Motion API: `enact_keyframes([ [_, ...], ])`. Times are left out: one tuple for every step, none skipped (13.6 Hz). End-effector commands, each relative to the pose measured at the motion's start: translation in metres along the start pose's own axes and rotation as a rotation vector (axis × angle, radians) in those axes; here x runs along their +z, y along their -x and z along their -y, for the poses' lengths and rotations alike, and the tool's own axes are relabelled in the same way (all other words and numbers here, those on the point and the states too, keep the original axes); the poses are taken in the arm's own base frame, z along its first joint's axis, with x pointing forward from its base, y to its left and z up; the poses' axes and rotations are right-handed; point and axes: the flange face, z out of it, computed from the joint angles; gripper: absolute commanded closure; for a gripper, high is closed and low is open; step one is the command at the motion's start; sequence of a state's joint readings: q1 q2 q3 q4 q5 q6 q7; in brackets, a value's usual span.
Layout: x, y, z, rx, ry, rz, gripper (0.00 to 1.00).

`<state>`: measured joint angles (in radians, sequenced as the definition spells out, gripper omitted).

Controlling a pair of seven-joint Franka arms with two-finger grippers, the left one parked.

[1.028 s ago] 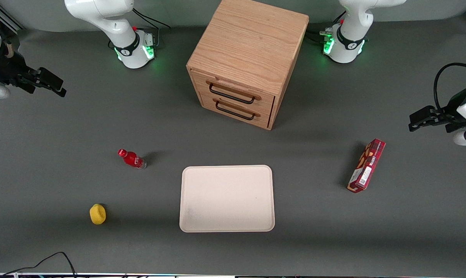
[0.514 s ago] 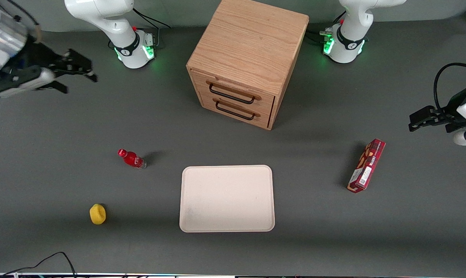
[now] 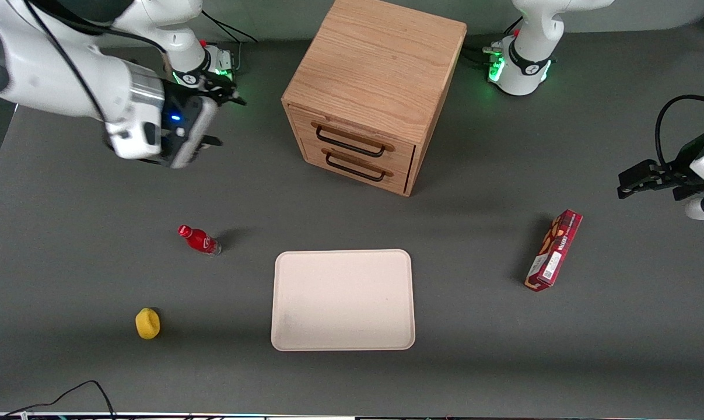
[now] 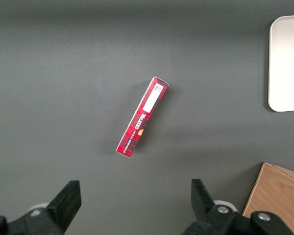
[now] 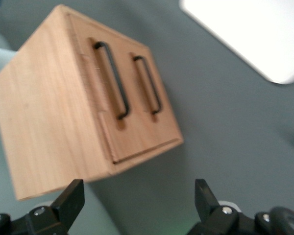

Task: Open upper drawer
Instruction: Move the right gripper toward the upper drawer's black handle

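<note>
Wooden cabinet stands on the grey table, two drawers in its front face, both flush and closed. Upper drawer sits directly above the lower drawer; each carries a thin black bar handle. The upper handle is untouched.

Claw hangs in the air beside the cabinet, toward the working arm's end of the table, well apart from the drawer fronts and holding nothing. Its black fingers stand apart (the right wrist view shows one fingertip and the other with a wide gap between them). In that same wrist view the cabinet appears tilted, with the upper drawer and its handle in plain sight, the lower drawer next to it.

Other things, placed against the cabinet:
- Cream tray, in front of the cabinet and nearer the front camera, apart from it.
- Red bottle, near the tray and toward the working arm's end.
- Small yellow object, nearer the camera than the bottle; its kind I cannot tell.
- Red snack box, lying toward the parked arm's end, well apart from the cabinet; also seen in the left wrist view.
</note>
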<state>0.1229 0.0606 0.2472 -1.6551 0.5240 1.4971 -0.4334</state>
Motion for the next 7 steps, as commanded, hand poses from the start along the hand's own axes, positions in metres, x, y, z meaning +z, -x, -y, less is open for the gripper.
enact_keyframes([
  [0.054, -0.048, -0.001, -0.076, -0.106, 0.05, 0.0],
  [0.072, -0.059, -0.003, -0.081, -0.116, 0.052, 0.0],
  [0.089, -0.07, -0.006, -0.078, -0.122, 0.05, 0.0],
  [0.109, -0.079, -0.007, -0.085, -0.139, 0.06, 0.0],
  [0.121, -0.085, -0.012, -0.082, -0.146, 0.056, 0.0],
  [0.13, -0.091, -0.013, -0.083, -0.146, 0.046, 0.0],
  [0.141, -0.096, -0.015, -0.072, -0.146, 0.047, 0.0],
])
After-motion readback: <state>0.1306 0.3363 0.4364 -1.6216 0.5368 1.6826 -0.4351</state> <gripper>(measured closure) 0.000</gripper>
